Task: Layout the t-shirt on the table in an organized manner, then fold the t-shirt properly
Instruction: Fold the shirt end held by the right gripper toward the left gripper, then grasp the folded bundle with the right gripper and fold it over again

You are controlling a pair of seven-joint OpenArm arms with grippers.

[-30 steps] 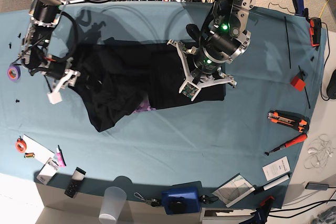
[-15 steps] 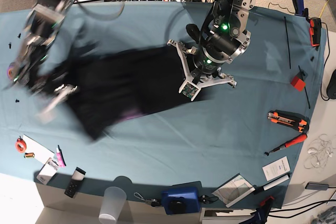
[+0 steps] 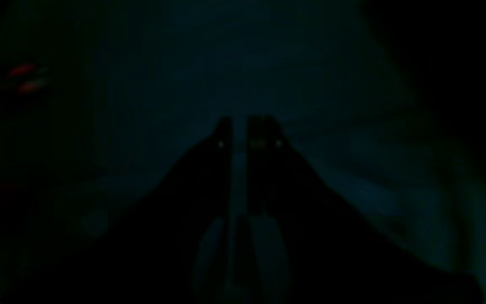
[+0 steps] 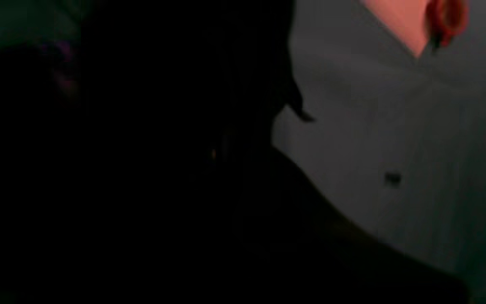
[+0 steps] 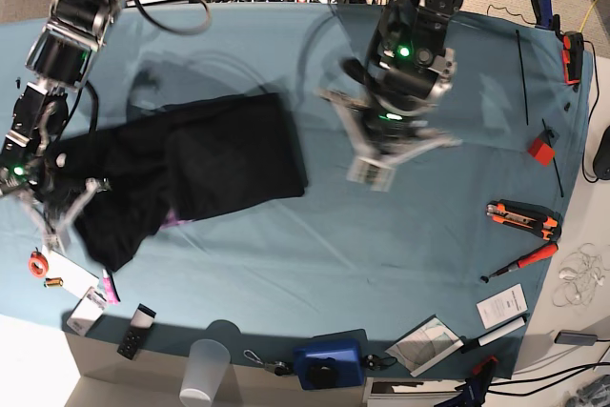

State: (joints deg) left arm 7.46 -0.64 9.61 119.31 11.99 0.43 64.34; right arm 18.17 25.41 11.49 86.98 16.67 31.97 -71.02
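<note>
The right end effector [image 5: 57,221] sits at about nine o'clock in the base view, at the left edge of the t-shirt [image 5: 195,171]. Its white fingers [image 5: 46,226] are nearly closed, pinching the shirt's fabric; its wrist view is almost black, showing only dark cloth against grey-teal covering.

The left end effector [image 5: 381,145] hangs blurred at about one o'clock, over bare worktop [image 5: 315,264] and apart from the shirt. In its dim wrist view the two fingertips [image 3: 222,139] stand close together with only a thin slit between them, nothing visible in the slit.

Outward from the arms, the black t-shirt lies left of centre, between nine and ten o'clock, bunched and layered, with a sliver of purple print [image 5: 174,221] peeking from its lower edge. Sleeves and hem cannot be told apart.

The teal worktop holds clutter around its rim: a clear cup [image 5: 205,371] at seven o'clock, orange-handled tools [image 5: 522,219] at four o'clock, a red block [image 5: 541,151] at three o'clock.

Judging by this, the layout step is unfinished: the shirt needs spreading flat, and no neat fold has begun.
</note>
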